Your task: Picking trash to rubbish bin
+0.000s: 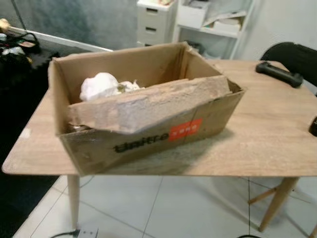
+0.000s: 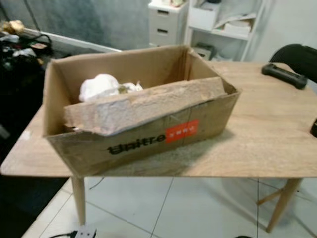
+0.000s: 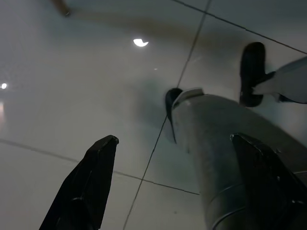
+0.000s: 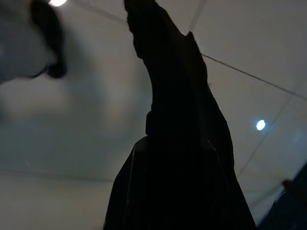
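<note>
Cardboard box on table, crumpled white trash inside; left end effector spread, empty; right end effector's state unclear.

A light wooden table with slanted legs stands on a white tiled floor. A brown cardboard box with black lettering and an orange label sits on the table near its front edge. Beyond the box, toward the far right corner, lies a black elongated controller.
</note>
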Controlling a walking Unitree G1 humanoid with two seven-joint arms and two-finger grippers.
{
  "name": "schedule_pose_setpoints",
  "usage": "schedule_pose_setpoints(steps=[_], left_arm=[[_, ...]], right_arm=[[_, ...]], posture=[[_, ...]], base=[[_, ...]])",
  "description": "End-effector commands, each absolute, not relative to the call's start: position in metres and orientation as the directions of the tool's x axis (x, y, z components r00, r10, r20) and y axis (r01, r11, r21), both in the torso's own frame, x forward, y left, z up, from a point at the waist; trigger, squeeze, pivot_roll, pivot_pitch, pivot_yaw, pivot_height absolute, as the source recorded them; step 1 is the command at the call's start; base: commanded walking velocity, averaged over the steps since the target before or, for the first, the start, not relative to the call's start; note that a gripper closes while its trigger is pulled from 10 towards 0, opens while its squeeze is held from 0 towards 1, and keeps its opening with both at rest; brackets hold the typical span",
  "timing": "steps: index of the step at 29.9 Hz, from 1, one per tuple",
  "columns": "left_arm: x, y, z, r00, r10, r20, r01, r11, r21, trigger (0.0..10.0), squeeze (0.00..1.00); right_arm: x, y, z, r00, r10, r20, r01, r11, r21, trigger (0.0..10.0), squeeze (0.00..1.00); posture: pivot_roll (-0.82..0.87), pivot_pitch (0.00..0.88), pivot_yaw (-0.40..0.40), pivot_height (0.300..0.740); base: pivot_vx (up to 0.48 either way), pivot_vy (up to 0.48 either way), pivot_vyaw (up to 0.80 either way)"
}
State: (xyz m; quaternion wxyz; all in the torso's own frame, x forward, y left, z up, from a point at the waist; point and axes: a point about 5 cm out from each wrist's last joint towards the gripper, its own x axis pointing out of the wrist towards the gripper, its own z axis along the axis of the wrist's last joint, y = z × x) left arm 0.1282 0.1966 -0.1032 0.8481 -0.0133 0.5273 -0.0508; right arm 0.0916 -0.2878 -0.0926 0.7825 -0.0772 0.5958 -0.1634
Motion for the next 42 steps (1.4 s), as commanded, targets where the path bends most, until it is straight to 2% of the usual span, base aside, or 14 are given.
schedule_pose_setpoints(steps=[1, 4, 8, 13, 17, 18, 20, 24, 28, 34, 36, 39, 40, 42], left_arm=[[0.117, 0.198, -0.107, 0.399, -0.081, -0.914, 0.038, 0.997, -0.071, 10.0, 0.0], [0.118, 0.201, -0.107, 0.403, -0.063, -0.913, 0.017, 0.998, -0.061, 10.0, 0.0], [0.121, 0.203, -0.105, 0.421, -0.045, -0.906, -0.024, 0.998, -0.061, 10.0, 0.0], [0.127, 0.201, -0.103, 0.447, -0.049, -0.893, -0.041, 0.996, -0.076, 10.0, 0.0], [0.156, 0.205, -0.09, 0.605, -0.058, -0.794, -0.178, 0.962, -0.207, 10.0, 0.0], [0.156, 0.205, -0.09, 0.605, -0.058, -0.794, -0.178, 0.962, -0.207, 10.0, 0.0], [0.172, 0.216, -0.079, 0.704, -0.052, -0.708, -0.234, 0.925, -0.3, 10.0, 0.0], [0.196, 0.254, -0.05, 0.859, -0.036, -0.511, -0.235, 0.859, -0.455, 10.0, 0.0], [0.205, 0.293, -0.024, 0.929, 0.003, -0.369, -0.197, 0.848, -0.491, 10.0, 0.0], [0.201, 0.345, 0.005, 0.941, 0.189, -0.281, -0.298, 0.857, -0.421, 10.0, 0.0], [0.193, 0.37, 0.016, 0.899, 0.336, -0.282, -0.42, 0.844, -0.334, 10.0, 0.0], [0.188, 0.385, 0.024, 0.863, 0.432, -0.263, -0.498, 0.813, -0.301, 10.0, 0.0], [0.179, 0.406, 0.037, 0.804, 0.553, -0.221, -0.595, 0.757, -0.27, 10.0, 0.0], [0.173, 0.419, 0.048, 0.761, 0.622, -0.182, -0.648, 0.715, -0.263, 10.0, 0.0]], right_arm=[[0.079, -0.309, -0.087, 0.194, -0.433, -0.88, 0.253, 0.889, -0.382, 10.0, 0.0], [0.075, -0.327, -0.079, 0.176, -0.503, -0.846, 0.332, 0.84, -0.43, 10.0, 0.0], [0.059, -0.378, -0.05, 0.083, -0.667, -0.741, 0.519, 0.664, -0.539, 10.0, 0.0], [0.048, -0.401, -0.035, 0.018, -0.73, -0.684, 0.632, 0.538, -0.558, 10.0, 0.0], [0.044, -0.438, -0.001, -0.04, -0.833, -0.552, 0.733, 0.351, -0.583, 10.0, 0.0], [0.044, -0.438, -0.001, -0.04, -0.833, -0.552, 0.733, 0.351, -0.583, 10.0, 0.0], [0.047, -0.453, 0.017, -0.051, -0.871, -0.489, 0.76, 0.284, -0.584, 10.0, 0.0], [0.057, -0.479, 0.053, -0.057, -0.924, -0.379, 0.809, 0.18, -0.56, 10.0, 0.0], [0.065, -0.488, 0.069, -0.046, -0.94, -0.337, 0.823, 0.155, -0.547, 10.0, 0.0], [0.074, -0.486, 0.069, -0.041, -0.943, -0.331, 0.831, 0.152, -0.534, 10.0, 0.0], [0.075, -0.483, 0.064, -0.039, -0.939, -0.342, 0.831, 0.159, -0.533, 10.0, 0.0], [0.075, -0.481, 0.062, -0.04, -0.937, -0.346, 0.831, 0.161, -0.533, 10.0, 0.0], [0.075, -0.48, 0.06, -0.043, -0.936, -0.348, 0.83, 0.161, -0.534, 10.0, 0.0], [0.074, -0.48, 0.06, -0.045, -0.936, -0.348, 0.831, 0.158, -0.534, 10.0, 0.0]], posture=[[-0.03, 0.066, -0.017, 0.74], [-0.04, 0.067, -0.016, 0.74], [-0.06, 0.074, -0.015, 0.74], [-0.06, 0.081, -0.015, 0.74], [-0.06, 0.089, -0.016, 0.74], [-0.06, 0.089, -0.016, 0.74], [-0.07, 0.09, -0.018, 0.74], [-0.06, 0.089, -0.023, 0.74], [-0.06, 0.087, -0.028, 0.74], [-0.05, 0.09, -0.025, 0.74], [-0.04, 0.093, -0.022, 0.74], [-0.04, 0.093, -0.02, 0.74], [-0.04, 0.093, -0.019, 0.74], [-0.04, 0.093, -0.02, 0.74]], base=[[0.0, 0.0, 0.0], [0.0, 0.0, 0.0], [0.0, 0.0, 0.0], [0.0, 0.0, 0.0], [0.0, 0.0, 0.0], [0.0, 0.0, 0.0], [0.0, 0.0, 0.0], [0.0, 0.0, 0.0], [0.0, 0.0, 0.0], [0.0, 0.0, 0.0], [0.0, 0.0, 0.0], [0.0, 0.0, 0.0], [0.0, 0.0, 0.0], [0.0, 0.0, 0.0]])
